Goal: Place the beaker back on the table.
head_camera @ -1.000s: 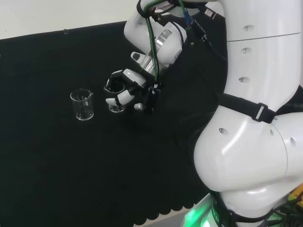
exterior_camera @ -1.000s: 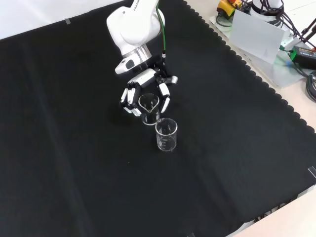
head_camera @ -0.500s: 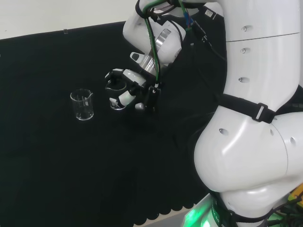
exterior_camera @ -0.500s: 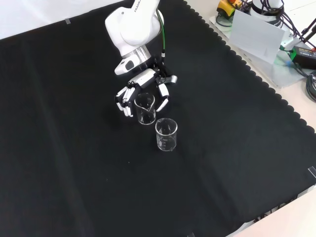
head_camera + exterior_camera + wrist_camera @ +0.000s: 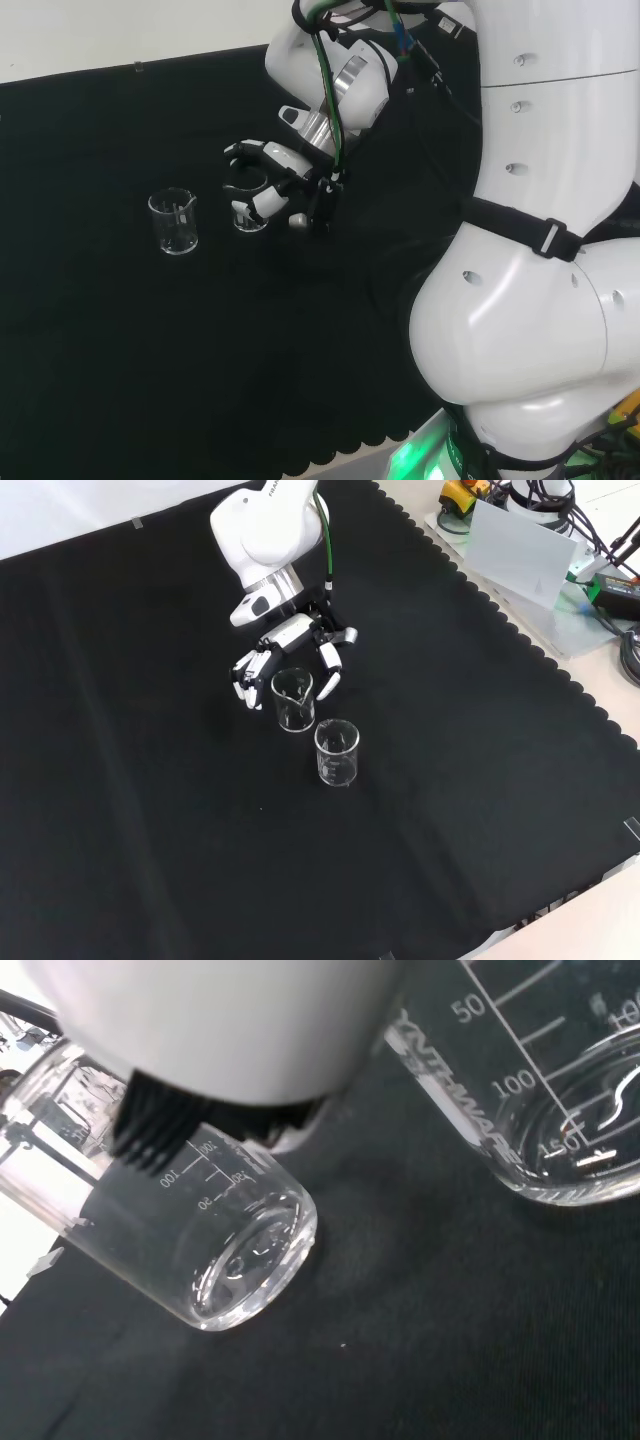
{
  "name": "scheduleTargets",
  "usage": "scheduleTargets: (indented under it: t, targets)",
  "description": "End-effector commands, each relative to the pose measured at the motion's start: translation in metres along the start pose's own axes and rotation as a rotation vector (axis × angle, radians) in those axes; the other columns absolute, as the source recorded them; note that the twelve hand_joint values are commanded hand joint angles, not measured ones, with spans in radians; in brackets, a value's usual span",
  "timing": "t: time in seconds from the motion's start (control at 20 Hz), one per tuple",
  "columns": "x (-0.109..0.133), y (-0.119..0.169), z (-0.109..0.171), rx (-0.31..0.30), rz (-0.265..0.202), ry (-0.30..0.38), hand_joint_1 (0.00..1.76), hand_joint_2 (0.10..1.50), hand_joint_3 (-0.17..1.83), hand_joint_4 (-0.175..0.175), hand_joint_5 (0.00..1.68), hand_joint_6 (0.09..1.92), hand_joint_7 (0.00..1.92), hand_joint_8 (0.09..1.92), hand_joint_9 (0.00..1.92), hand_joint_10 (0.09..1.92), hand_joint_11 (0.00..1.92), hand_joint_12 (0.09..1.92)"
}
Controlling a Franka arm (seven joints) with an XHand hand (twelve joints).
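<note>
A clear glass beaker (image 5: pixel 293 700) stands upright on the black cloth, just in front of the hand (image 5: pixel 288 640) in the front view. The fingers (image 5: pixel 245 680) are spread on one side of it and the thumb (image 5: pixel 330 675) on the other, both apart from the glass, so the hand is open. The head view has this beaker (image 5: pixel 248 215) between the fingers and thumb. Close up in the wrist view, the beaker (image 5: pixel 235 1260) rests on the cloth to the right of a blurred white part of the hand (image 5: pixel 220 1020).
A second clear beaker (image 5: pixel 337 752) stands a short way nearer the front view's camera; it is the left one (image 5: pixel 174 222) in the head view and the smaller one in the wrist view (image 5: pixel 560 1110). Boxes and cables lie past the cloth's right edge (image 5: pixel 560 670).
The fingers and thumb have spread away from the beaker and the hand has barely moved. The beaker stays standing on the cloth.
</note>
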State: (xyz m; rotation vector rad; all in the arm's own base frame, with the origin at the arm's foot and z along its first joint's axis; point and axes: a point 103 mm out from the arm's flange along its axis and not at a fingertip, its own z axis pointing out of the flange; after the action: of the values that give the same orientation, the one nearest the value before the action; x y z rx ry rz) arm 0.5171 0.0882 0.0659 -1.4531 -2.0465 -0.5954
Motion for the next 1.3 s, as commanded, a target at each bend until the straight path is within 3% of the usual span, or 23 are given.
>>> scheduleTargets:
  t: [0.05, 0.75, 1.3]
  targets:
    - [0.004, -0.002, -0.011, -0.018, -0.003, -0.009, 1.02, 0.32, 1.04, -0.076, 0.32, 0.33, 0.35, 0.71, 0.35, 0.73, 0.00, 1.19]
    - [0.017, -0.016, -0.049, -0.028, -0.012, -0.047, 1.01, 0.33, 1.04, -0.076, 0.35, 0.32, 0.35, 0.70, 0.36, 0.72, 0.00, 1.20]
    - [0.029, -0.033, -0.085, -0.045, 0.012, -0.094, 1.01, 0.35, 1.06, -0.076, 0.37, 0.31, 0.37, 0.70, 0.38, 0.72, 0.00, 1.21]
